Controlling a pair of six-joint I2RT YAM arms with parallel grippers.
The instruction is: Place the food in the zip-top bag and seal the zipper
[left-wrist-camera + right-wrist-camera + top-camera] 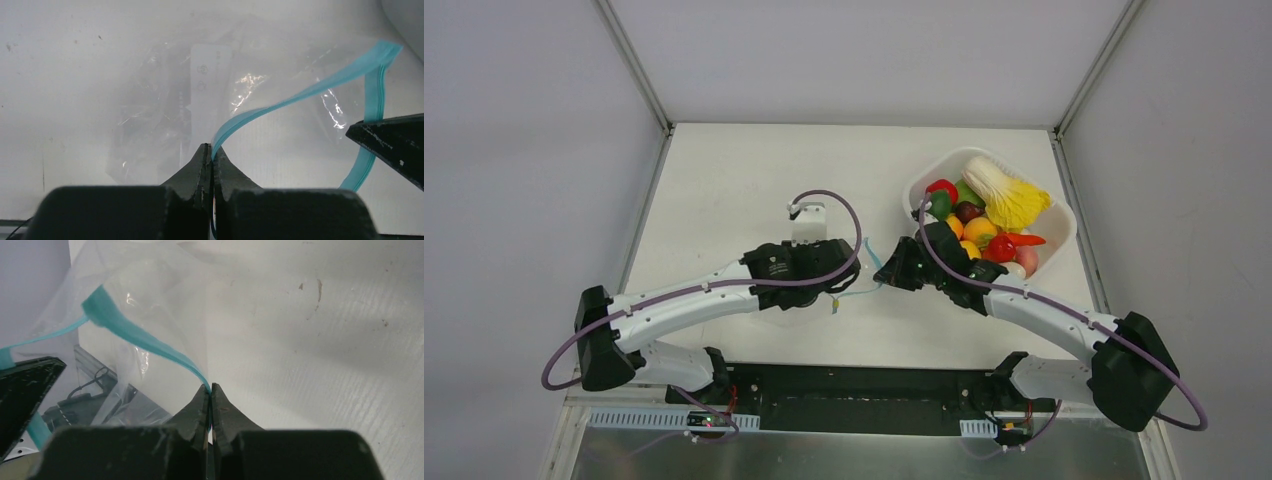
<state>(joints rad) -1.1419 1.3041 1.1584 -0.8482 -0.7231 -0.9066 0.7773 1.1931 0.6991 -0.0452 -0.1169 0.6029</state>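
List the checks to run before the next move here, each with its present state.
1. Hold of left gripper on the zipper: ok, shut on it.
2. Hold of right gripper on the zipper: ok, shut on it.
3. Mouth of zip-top bag parted: ok, the strips diverge.
4. Bag empty: ok, nothing shows through the plastic.
5. The food within the white tub: ok.
6. A gripper free to fetch food: not ok, both are occupied.
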